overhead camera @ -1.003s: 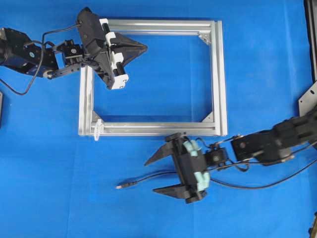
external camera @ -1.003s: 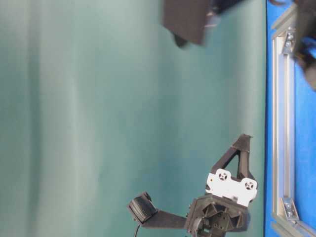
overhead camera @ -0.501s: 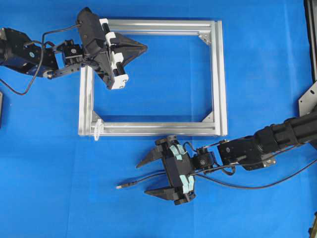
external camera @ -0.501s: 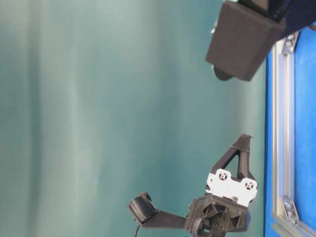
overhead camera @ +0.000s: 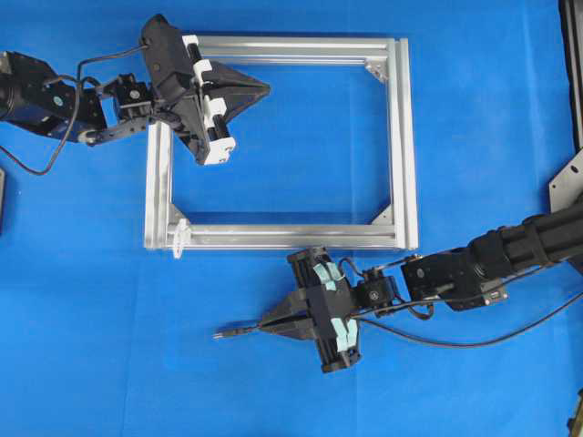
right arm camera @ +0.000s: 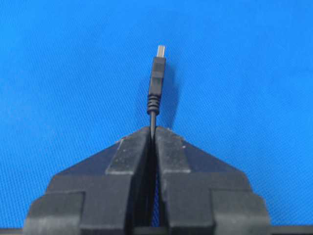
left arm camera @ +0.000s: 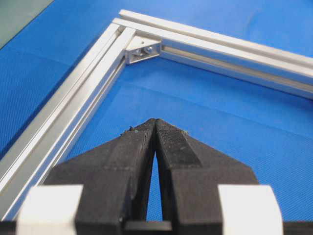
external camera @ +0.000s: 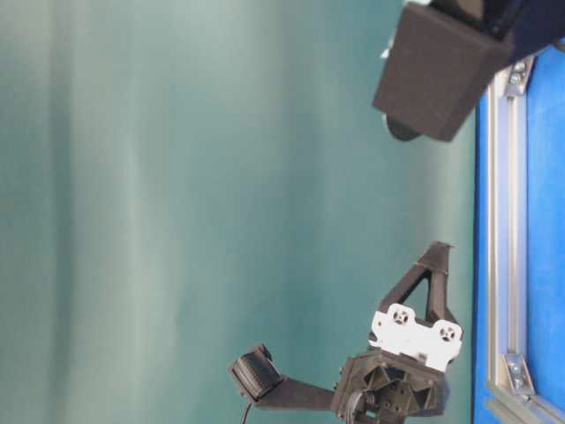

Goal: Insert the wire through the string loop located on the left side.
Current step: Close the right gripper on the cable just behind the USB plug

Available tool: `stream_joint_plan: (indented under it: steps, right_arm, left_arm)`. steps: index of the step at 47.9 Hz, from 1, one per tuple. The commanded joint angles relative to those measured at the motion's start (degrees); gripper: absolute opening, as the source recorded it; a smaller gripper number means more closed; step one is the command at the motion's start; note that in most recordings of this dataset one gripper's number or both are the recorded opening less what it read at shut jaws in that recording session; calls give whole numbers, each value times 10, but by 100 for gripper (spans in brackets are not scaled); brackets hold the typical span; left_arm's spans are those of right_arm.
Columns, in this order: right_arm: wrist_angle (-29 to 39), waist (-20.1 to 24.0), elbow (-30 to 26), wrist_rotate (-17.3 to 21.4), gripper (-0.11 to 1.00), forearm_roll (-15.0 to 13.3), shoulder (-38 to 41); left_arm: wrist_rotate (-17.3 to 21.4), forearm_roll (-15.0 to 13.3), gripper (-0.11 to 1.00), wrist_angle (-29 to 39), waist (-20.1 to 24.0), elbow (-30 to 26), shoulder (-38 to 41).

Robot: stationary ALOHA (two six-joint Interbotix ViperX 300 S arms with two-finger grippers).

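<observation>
Now, taking the aluminium frame (overhead camera: 399,137) as the landmark and reading from its left side across: the left gripper (overhead camera: 260,88) is hovering over the frame's upper-left corner with its fingers pressed together and nothing between them, tip pointing into the open middle. It is sitting clear of the work.

At the frame's lower-left corner the string loop (overhead camera: 178,238) is sticking out as a tiny whitish tab; how its opening is facing cannot be made out from above.

Below the frame's bottom rail, the wire (overhead camera: 239,333) is lying on the blue table (overhead camera: 492,91) with its plug pointing left. The right gripper (overhead camera: 266,325) is clamping the cable just behind the plug's ribbed collar, jaws closed tight on it, so the whole plug is jutting free ahead of the fingertips.

The risks from here look like these. The pinch is on thin round cable, so the plug may be drooping or swivelling once lifted, spoiling the aim. The loop is small and soft; a slightly off approach is likely pushing it aside or folding it flat against the rail rather than threading it. The cable trailing to the right under the arm may be dragging or snagging, tugging the wire back through the jaws.
</observation>
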Motion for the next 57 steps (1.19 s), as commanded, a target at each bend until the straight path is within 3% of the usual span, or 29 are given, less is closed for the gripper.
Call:
stream_joint_plan:
  steps: [1, 17, 38, 57]
  right_arm:
    - [-8, -1, -2, 1, 0, 1, -14]
    - [3, 0, 0, 2, 0, 0, -31]
    - [105, 1, 3, -1, 0, -3, -135]
    - [112, 1, 3, -2, 0, -4, -138]
  left_arm:
    - [0, 1, 0, -5, 0, -4, -16]
    - [0, 2, 0, -5, 0, -4, -16]
    - [0, 1, 0, -5, 0, -5, -16]
    - [0, 1, 0, -5, 0, -5, -16]
